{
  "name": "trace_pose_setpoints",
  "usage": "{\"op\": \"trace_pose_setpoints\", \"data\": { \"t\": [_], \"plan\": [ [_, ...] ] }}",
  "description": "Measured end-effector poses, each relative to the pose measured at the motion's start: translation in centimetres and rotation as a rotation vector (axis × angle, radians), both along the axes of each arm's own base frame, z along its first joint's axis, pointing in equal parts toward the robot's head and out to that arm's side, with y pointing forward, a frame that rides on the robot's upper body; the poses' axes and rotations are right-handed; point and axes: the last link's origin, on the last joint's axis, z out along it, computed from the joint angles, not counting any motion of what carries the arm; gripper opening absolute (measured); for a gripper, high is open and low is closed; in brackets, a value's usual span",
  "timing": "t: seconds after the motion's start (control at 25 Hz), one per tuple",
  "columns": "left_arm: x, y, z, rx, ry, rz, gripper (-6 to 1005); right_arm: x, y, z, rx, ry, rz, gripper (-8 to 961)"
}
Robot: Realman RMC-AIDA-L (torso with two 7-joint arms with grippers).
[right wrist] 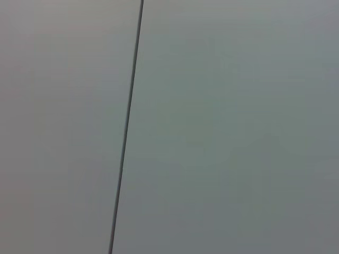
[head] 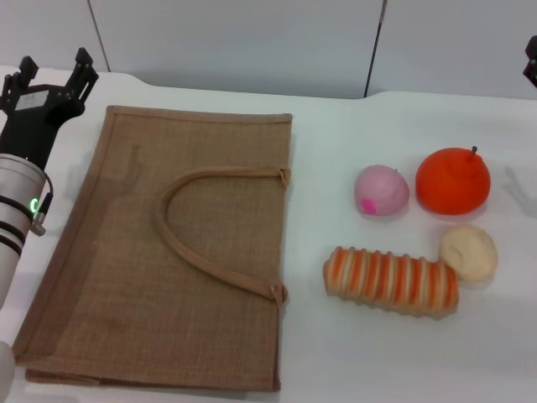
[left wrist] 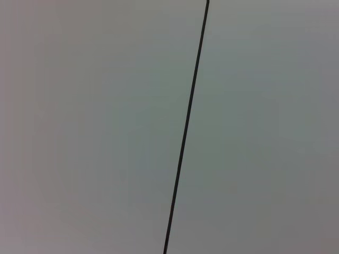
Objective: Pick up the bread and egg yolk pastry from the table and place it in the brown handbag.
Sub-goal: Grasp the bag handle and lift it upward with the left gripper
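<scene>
The brown handbag lies flat on the white table in the head view, its looped strap handle resting on top. To its right, the striped orange and cream bread lies on its side. The pale round egg yolk pastry sits just beyond the bread's right end. My left gripper hovers at the far left, beyond the bag's back left corner, open and holding nothing. Only a dark sliver of my right gripper shows at the right edge. Both wrist views show only a grey wall with a dark seam.
A pink ball with a magenta spot and a larger orange fruit with a stem sit behind the bread and pastry. The table's back edge meets a grey panelled wall.
</scene>
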Motion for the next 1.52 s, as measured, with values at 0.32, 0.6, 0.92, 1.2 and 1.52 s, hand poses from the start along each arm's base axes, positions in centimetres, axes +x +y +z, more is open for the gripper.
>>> {"op": "trace_pose_setpoints", "data": {
  "t": [0.32,0.6,0.92,1.2,1.52],
  "plan": [
    [0.7,1.1,-1.3,-0.191,-0.149,-0.048,888,0.6,-0.3,0.1,-0.033,0.050,-0.017,880],
    [0.1,1.9,1.9,-0.463,-0.294,-0.106,889,0.7,0.1,0.0,-0.040,0.039,-0.036,880],
    [1.1,2.7,3.5,-0.806,-0.242,-0.004,888,0.9,0.0,0.2,-0.033,0.044,-0.044,880],
    [2.1,3.2,1.5,-1.110,-0.098,0.204,888,0.9,0.0,0.2,-0.031,0.045,-0.044,879],
    [2.1,3.2,0.9,-1.184,-0.048,0.317,888,1.0,0.0,0.2,-0.030,0.042,-0.049,879]
  ]
}}
